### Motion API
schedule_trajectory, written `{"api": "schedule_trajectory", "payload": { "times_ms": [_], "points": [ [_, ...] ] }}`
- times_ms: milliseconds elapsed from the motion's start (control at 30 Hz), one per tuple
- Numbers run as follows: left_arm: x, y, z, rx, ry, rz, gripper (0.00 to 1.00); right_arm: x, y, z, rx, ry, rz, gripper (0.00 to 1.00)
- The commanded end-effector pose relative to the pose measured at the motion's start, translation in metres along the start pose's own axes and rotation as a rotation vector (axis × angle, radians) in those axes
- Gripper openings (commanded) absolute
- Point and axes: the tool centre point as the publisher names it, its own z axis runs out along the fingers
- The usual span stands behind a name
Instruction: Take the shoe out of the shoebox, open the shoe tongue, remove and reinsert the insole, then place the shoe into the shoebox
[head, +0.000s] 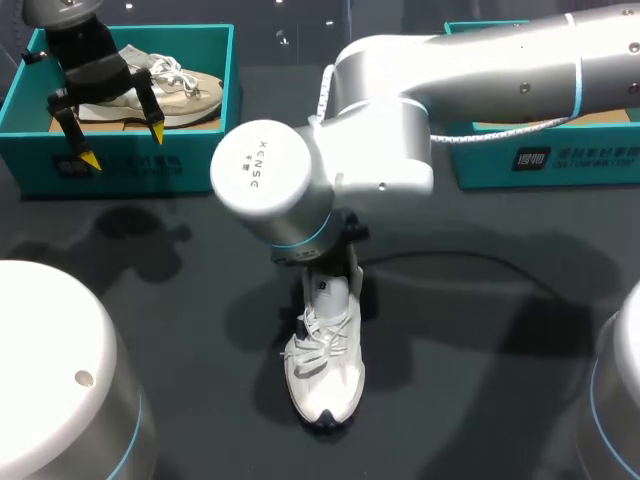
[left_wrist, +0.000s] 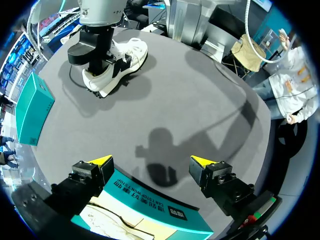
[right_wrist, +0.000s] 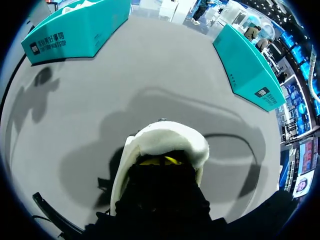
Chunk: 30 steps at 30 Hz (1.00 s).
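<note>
1. Inside the white sneaker's (right_wrist: 165, 137) opening sits the right pincer (right_wrist: 160, 160); it is shut.
2. Well beyond the sneaker, the left pincer (head: 124, 145) hangs spread over a teal shoebox (head: 130, 168).
3. The sneaker stands out on the table (head: 480, 330); the insole step looks underway, and boxing is left.

Bare table (head: 180, 330) across centre left and lower middle of frame: room to pass. More bare stretch at centre right. White shoe (head: 322, 350) in lower centre, toe toward bottom edge. Heel end blocked from above by right arm (head: 400, 110), bulky, from upper right to centre; right gripper (right_wrist: 159, 161) down in shoe opening. Left box (head: 120, 170) upper left, second shoe (head: 170, 90) inside; left gripper (head: 124, 145) over its front wall, fingers spread. Right box (head: 560, 160) upper right, partly under arm. Left base (head: 50, 380) and right base (head: 620, 400) filling lower corners.
</note>
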Motion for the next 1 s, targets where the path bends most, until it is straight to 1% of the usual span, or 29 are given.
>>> {"api": "schedule_trajectory", "payload": {
  "times_ms": [33,167,233,300,500,567,600,633,700,733,800,833,900,1000],
  "points": [
    [0.0,0.0,-0.001,-0.001,0.002,0.001,1.0,0.017,-0.01,0.029,-0.003,-0.002,0.467,0.0],
    [0.0,0.0,-0.001,-0.001,0.002,0.001,1.0,0.019,-0.017,0.042,0.046,-0.005,0.47,0.0],
    [0.0,0.0,-0.001,-0.001,0.002,0.001,1.0,0.019,-0.024,0.048,0.07,0.013,0.48,0.0],
    [0.0,0.0,-0.001,-0.001,0.002,0.001,1.0,0.02,-0.035,0.05,0.103,0.007,0.481,0.0],
    [0.0,0.0,-0.001,-0.001,0.002,0.001,1.0,0.022,-0.071,0.046,0.225,0.033,0.473,0.0],
    [0.0,0.0,-0.001,-0.001,0.002,0.001,1.0,0.022,-0.085,0.042,0.248,0.054,0.482,0.0],
    [0.0,0.0,-0.001,-0.001,0.002,0.001,1.0,0.022,-0.088,0.04,0.25,0.063,0.486,0.0],
    [0.0,0.0,-0.001,-0.001,0.002,0.001,1.0,0.022,-0.09,0.032,0.233,0.078,0.49,0.0],
    [0.0,0.0,-0.001,-0.001,0.002,0.001,1.0,0.022,-0.086,0.02,0.21,0.068,0.487,0.0],
    [0.0,0.0,-0.001,-0.001,0.002,0.001,1.0,0.022,-0.081,0.011,0.177,0.072,0.48,0.0],
    [0.0,0.0,-0.001,-0.001,0.002,0.001,1.0,0.02,-0.072,0.002,0.144,0.067,0.468,0.0],
    [0.0,0.0,-0.001,-0.001,0.002,0.001,1.0,0.019,-0.063,-0.005,0.098,0.071,0.45,0.0],
    [0.0,0.0,-0.001,-0.001,0.002,0.001,1.0,0.018,-0.051,-0.012,0.061,0.061,0.436,0.0],
    [0.0,0.0,-0.001,-0.001,0.002,0.001,1.0,0.015,-0.034,-0.017,0.008,0.069,0.421,0.0]
  ]
}}
